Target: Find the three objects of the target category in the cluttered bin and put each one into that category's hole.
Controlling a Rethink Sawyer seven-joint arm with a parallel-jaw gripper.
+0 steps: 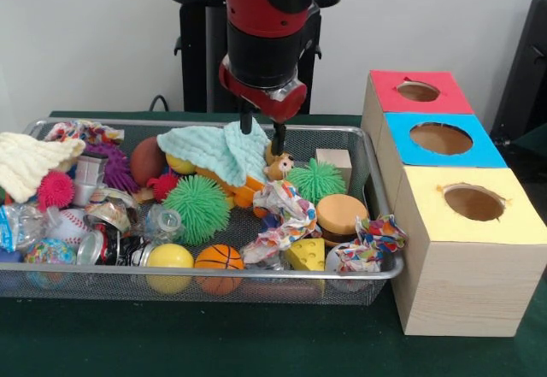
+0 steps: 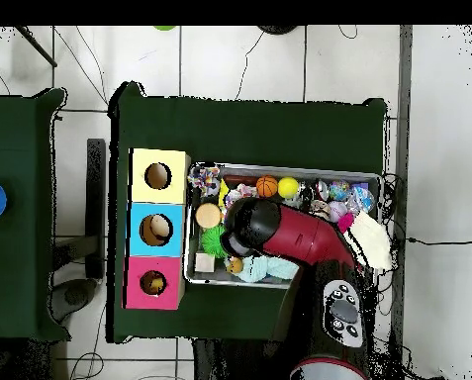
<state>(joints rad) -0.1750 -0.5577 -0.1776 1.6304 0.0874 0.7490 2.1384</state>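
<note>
A small orange toy with a pale patch (image 1: 278,168) was seen in the front view at the far side of the cluttered bin (image 1: 389,268), half tucked under a mint cloth (image 1: 218,150); whether it was the striped ball could not be settled. It lay directly at 6 o'clock from the gripper (image 1: 261,126), whose two fingers were held apart, their tips just above it and the cloth, pinching nothing. The hole (image 1: 418,91) in the red-topped box lay at about 2 o'clock from the gripper, beyond the bin's rim. A basketball-patterned ball (image 1: 219,260) and a yellow ball (image 1: 170,258) rested against the near rim. In the overhead view the gripper was hidden beneath the arm. The bin and boxes stood on the green counter (image 1: 197,343).
</note>
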